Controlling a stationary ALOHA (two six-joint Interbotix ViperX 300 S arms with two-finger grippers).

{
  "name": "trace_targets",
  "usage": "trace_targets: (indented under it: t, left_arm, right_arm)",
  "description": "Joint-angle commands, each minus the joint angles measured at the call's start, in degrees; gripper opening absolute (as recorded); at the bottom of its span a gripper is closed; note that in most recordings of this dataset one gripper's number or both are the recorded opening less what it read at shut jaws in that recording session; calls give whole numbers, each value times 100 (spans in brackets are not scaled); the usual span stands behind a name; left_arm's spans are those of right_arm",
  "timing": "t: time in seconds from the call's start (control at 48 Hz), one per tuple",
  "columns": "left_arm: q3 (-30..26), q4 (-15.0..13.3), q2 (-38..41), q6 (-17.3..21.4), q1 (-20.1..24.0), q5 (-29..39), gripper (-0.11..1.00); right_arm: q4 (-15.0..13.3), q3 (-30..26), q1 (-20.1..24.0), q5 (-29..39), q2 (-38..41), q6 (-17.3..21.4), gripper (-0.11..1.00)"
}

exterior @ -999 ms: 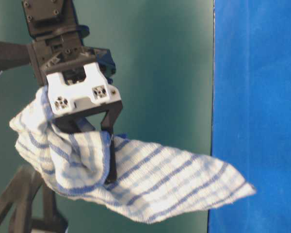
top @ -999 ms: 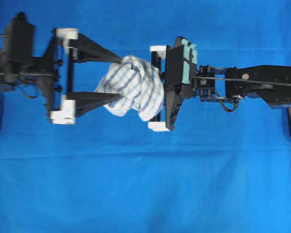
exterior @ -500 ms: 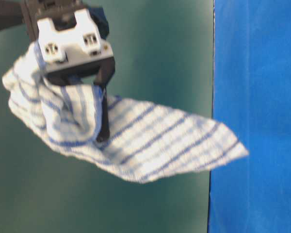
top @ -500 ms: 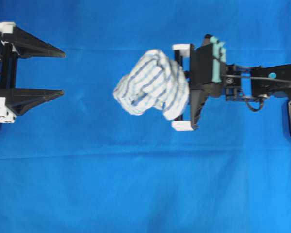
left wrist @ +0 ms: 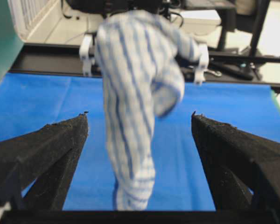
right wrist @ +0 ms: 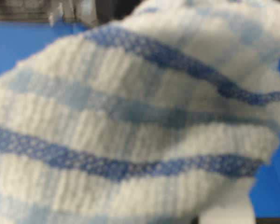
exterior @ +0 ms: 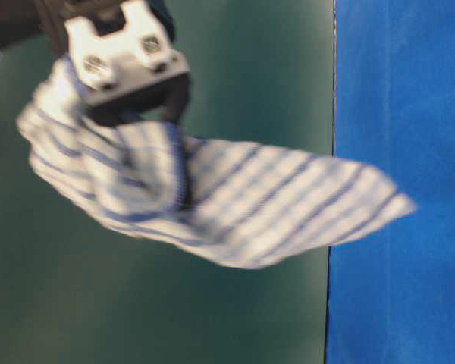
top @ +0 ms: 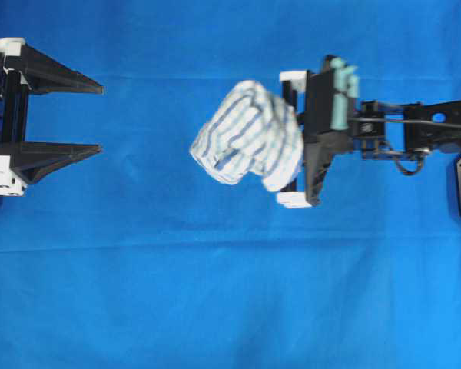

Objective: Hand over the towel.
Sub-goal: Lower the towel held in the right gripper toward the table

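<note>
The right gripper (top: 288,138) is clamped on the soft white towel with thin blue-grey check stripes (top: 250,134), which hangs bunched in the air above the plain blue table covering (top: 230,292), while the left gripper (top: 100,115) stands with its black jaws spread wide and empty, well apart from the cloth at the left edge of the overhead view. The handover looks made, so my worry is the hold itself: only a fold seems pinched, the loose tail dangles and blurs, and a quick swing could tug it free
</note>
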Motion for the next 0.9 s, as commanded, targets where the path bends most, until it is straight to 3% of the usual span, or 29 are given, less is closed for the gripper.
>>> trace_targets:
  t: [0.0,0.291,0.562,0.874]
  left_arm:
    - [-79,0,18,18,-18,-88,94]
    - [-79,0,79,18,-18,-97,94]
    - [-79,0,114,18,-18,-97,94]
    - [-70,0,132,26,-18,-97,94]
  right_arm:
    - [9,-352,0,501,185,18,3]
    - [9,-923,-105,1600,1389,18,3]
    - [53,-1002,-141,1652,2215,369,3]
    - [44,-984,-141,1811,2276,439,3]
